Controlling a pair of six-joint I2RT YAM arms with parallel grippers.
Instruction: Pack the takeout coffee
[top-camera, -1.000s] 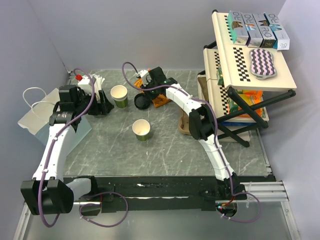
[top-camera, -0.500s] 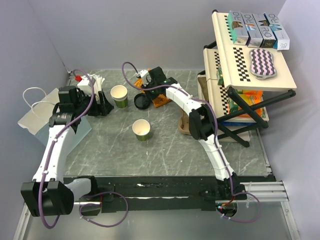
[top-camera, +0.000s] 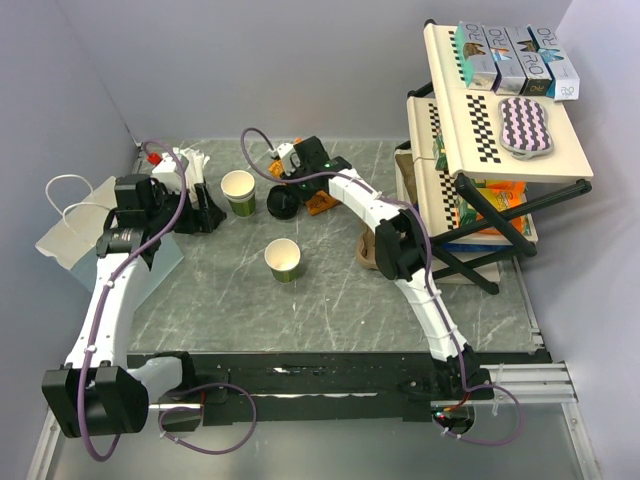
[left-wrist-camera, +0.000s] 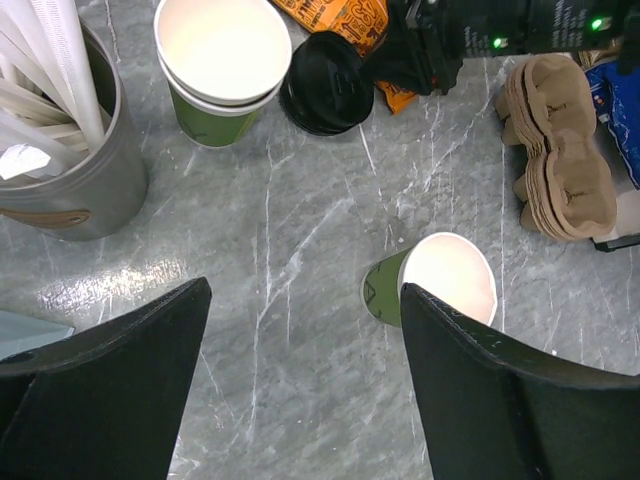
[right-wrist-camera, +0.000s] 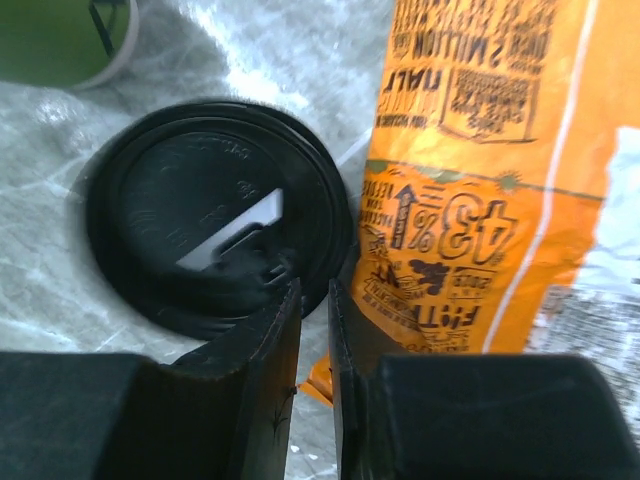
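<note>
we've got the right gripper (right-wrist-camera: 314, 330) pinched on the rim of the black lid (right-wrist-camera: 215, 235), back centre, just beside the orange packet (right-wrist-camera: 470, 200). lid's not on a cup yet. open cup (top-camera: 284, 259) stands upright mid-table, nearer the right gripper; left gripper's jaws wide, nothing held. next: lid over cup, imo.

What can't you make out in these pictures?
- Right wrist view: whether the right hand actually pinches the black lid; its own fingers cover the rim there.
- Top view: what the paper bag holds; the left arm crosses it.
- Top view: the print on the boxes on the rack; too small.
- Right wrist view: the orange packet runs off the top and right edges.
</note>
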